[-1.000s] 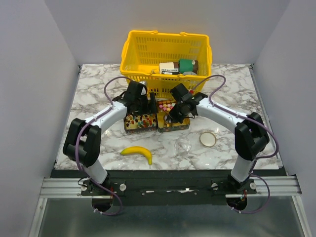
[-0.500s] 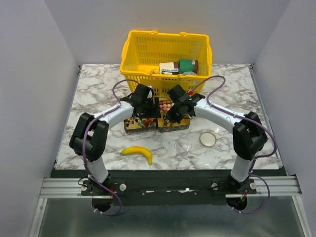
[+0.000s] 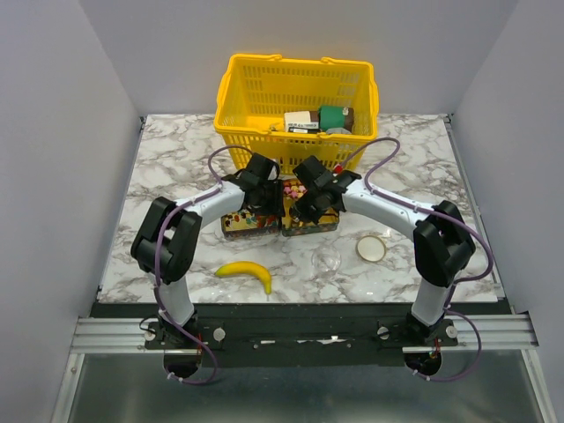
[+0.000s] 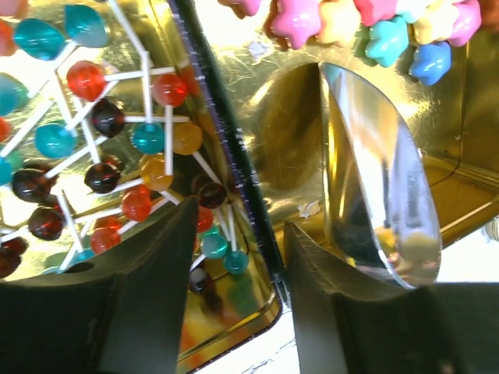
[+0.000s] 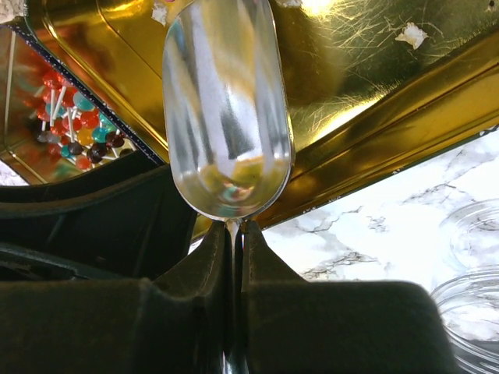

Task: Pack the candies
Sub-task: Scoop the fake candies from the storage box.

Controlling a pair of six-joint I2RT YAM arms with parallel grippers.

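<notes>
Scoop [image 5: 226, 109] clamped by handle in right gripper [image 5: 236, 234]; candies [image 4: 374, 31] noted beyond its tip, along its long axis; left gripper [image 4: 238, 226] jaws apart, astride the tin [image 4: 296, 125] wall.

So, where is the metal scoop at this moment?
The metal scoop is held by its handle in the right claw, over the right-hand gold tin; the lollipop tin lies on its left in the right wrist view.
</notes>
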